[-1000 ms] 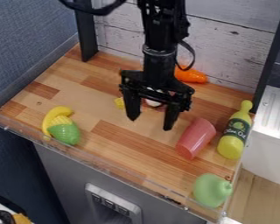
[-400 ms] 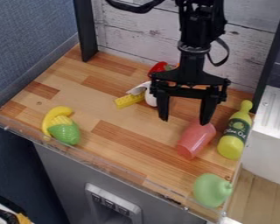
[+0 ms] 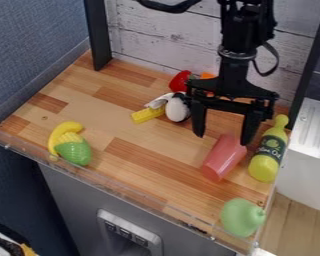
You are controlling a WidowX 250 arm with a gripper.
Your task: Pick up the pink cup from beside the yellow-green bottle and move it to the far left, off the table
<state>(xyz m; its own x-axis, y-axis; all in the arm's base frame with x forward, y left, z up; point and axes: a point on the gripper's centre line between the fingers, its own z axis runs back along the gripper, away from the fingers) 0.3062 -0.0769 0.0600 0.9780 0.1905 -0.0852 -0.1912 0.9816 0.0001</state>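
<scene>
Left: yellow banana (image 3: 60,131) touching green-husked corn (image 3: 74,151) on the tabletop (image 3: 122,132). Centre: yellow piece (image 3: 147,114), red item (image 3: 180,81). Gripper (image 3: 223,139), jaws wide, hangs by the cup (image 3: 223,159): pink, cylindrical, slanted. Right: green item (image 3: 241,218); bottle (image 3: 265,162) near cup.

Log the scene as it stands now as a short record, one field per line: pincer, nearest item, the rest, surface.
Pincer: open, pointing down
Nearest item: pink cup, its upper part below the fingertips in view
Contact: cannot tell
Beside cup: yellow-green bottle
Front corner: light green toy
Image left: banana against yellow-and-green toy
Behind, image left of pincer: yellow piece, black-and-white item, red item
Partly hidden by arm: orange item
Surface: wooden counter
</scene>
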